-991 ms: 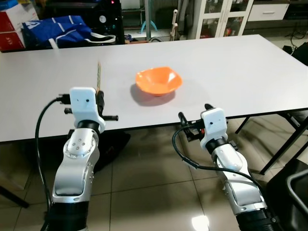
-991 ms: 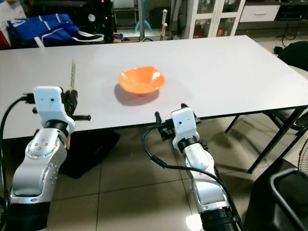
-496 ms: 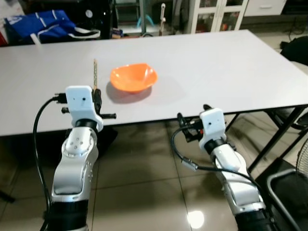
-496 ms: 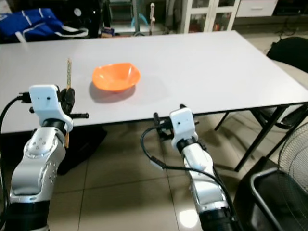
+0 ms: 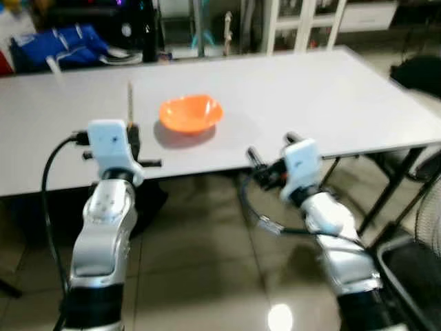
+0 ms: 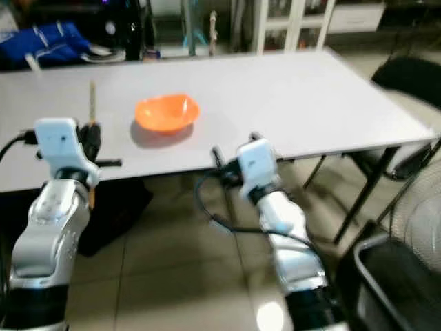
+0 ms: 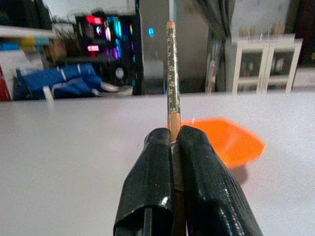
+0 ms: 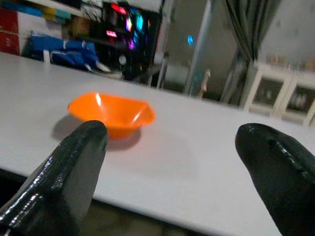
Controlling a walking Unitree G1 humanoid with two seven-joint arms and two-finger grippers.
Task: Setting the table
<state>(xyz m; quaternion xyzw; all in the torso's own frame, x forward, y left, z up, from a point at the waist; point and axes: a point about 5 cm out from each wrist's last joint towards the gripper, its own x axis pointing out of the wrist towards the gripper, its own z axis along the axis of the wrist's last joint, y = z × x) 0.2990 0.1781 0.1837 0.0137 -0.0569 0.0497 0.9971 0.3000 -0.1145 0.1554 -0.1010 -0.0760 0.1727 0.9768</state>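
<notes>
An orange bowl [image 5: 191, 112] sits on the white table [image 5: 310, 89], toward its near left part. My left gripper [image 7: 170, 138] is shut on a thin green-patterned chopstick [image 7: 172, 83] that points upright, just at the table's front edge, left of the bowl. In the left eye view the chopstick [image 5: 129, 103] rises above the left gripper [image 5: 135, 136]. My right gripper [image 8: 174, 142] is open with nothing between its fingers, held at the table's front edge to the right of the bowl [image 8: 110, 113]. The right gripper [image 5: 270, 150] stays apart from the bowl.
A blue bag [image 5: 55, 45] and dark equipment stand behind the table's far left. White cabinets [image 5: 303, 21] line the back. A dark bin [image 5: 413, 276] stands on the tiled floor at my right, beside the table's black legs [image 5: 386, 186]. A black object [image 5: 148, 200] lies under the table.
The whole picture has shifted and blurred, so the camera moved. My right arm has moved level toward the table's edge. The left gripper still holds the chopstick; the bowl has stayed put.
</notes>
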